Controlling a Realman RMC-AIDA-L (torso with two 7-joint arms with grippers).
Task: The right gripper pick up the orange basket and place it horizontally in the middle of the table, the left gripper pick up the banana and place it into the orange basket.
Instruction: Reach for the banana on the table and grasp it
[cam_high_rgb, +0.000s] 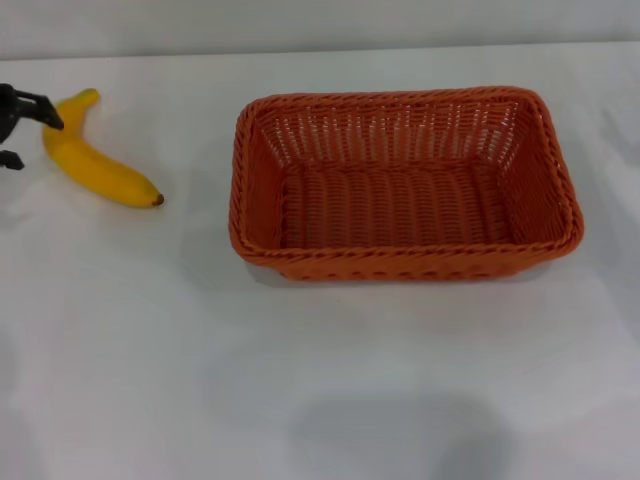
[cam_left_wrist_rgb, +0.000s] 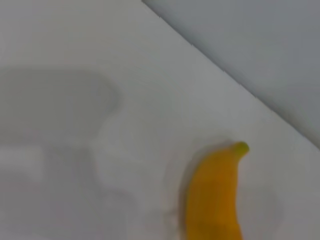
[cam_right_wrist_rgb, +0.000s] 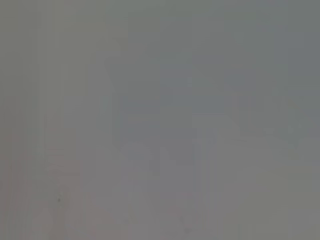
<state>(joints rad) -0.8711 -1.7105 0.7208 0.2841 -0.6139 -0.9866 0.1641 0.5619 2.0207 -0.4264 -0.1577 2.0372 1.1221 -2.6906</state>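
The orange basket (cam_high_rgb: 405, 185) stands upright and empty on the white table (cam_high_rgb: 300, 380), long side across, a little right of centre. The yellow banana (cam_high_rgb: 95, 160) lies at the far left, stem end toward the back, dark tip pointing at the basket. My left gripper (cam_high_rgb: 25, 135) enters at the left edge, black fingers (cam_high_rgb: 38, 108) apart and open. One fingertip is at the banana's stem end, and nothing is held. In the left wrist view the banana (cam_left_wrist_rgb: 215, 195) lies close below on the table. The right gripper is out of view.
The table's far edge (cam_high_rgb: 320, 50) runs just behind the basket and the banana. White tabletop stretches in front of both. The right wrist view is only blank grey.
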